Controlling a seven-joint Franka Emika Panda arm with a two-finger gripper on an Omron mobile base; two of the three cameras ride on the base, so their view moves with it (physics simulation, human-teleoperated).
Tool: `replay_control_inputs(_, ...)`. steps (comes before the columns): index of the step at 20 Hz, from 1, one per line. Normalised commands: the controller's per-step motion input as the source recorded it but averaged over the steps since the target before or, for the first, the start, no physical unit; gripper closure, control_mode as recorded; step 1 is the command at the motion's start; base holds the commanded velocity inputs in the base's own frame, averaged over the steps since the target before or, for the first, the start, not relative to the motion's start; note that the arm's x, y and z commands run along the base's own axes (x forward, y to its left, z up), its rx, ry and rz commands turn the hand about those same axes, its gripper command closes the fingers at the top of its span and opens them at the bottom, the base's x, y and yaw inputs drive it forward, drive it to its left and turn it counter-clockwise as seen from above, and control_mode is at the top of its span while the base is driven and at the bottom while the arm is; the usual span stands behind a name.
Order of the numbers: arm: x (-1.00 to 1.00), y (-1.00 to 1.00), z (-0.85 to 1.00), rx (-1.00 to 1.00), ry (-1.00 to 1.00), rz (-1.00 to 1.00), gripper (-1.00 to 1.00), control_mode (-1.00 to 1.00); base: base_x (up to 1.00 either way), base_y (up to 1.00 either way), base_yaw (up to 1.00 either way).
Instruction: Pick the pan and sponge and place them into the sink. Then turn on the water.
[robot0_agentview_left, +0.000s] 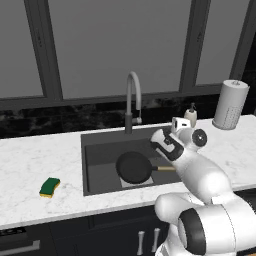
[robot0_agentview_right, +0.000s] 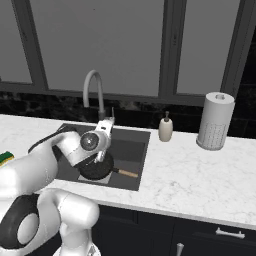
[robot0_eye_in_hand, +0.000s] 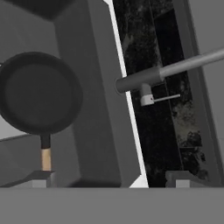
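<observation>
Over the sink: my pincer (robot0_agentview_left: 176, 125) hangs above the right part of the basin, jaws spread wide and carrying nothing.
Pan: I see the pan (robot0_agentview_left: 134, 167) lying flat on the bottom of the sink (robot0_agentview_left: 100, 150), its wooden-coloured handle pointing right, toward my arm. I judge that half of the carrying is done, and the pincer is apart from the pan because it has no more business with it.
Hand view: the pan (robot0_eye_in_hand: 39, 98) sits left of centre below the hand, handle toward the fingertips (robot0_eye_in_hand: 41, 177), with clear air between them.
Sponge: I find the sponge (robot0_agentview_left: 49, 187), green top over yellow, on the desk (robot0_agentview_left: 30, 165) well to the left of the sink, near the front edge. It is the next thing to fetch, and I judge it a long swing left from where the hand is.
Faucet: the arched grey faucet (robot0_agentview_left: 132, 100) stands at the far rim of the sink; no stream falls from it, so the water is not on yet.
Desk: white marbled stone, with a soap dispenser (robot0_agentview_right: 165, 128) and a paper towel roll (robot0_agentview_right: 215, 121) on the far right.
Room: dark marbled backsplash, tall grey windows above, dark cabinets below.
</observation>
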Motion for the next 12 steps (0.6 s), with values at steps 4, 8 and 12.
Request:
replay_control_inputs(4, -0.19, -0.61, 0.69, 0.09, 0.07, 0.21, -1.00, -1.00, 0.00, 0.00, 0.00)
replay_control_inputs(8, -0.41, -0.54, 0.54, 0.02, 0.10, 0.20, -1.00, -1.00, 0.00, 0.00, 0.00)
replay_control_inputs(12, -0.75, -0.35, 0.17, -0.08, 0.12, 0.17, -1.00, -1.00, 0.00, 0.00, 0.00)
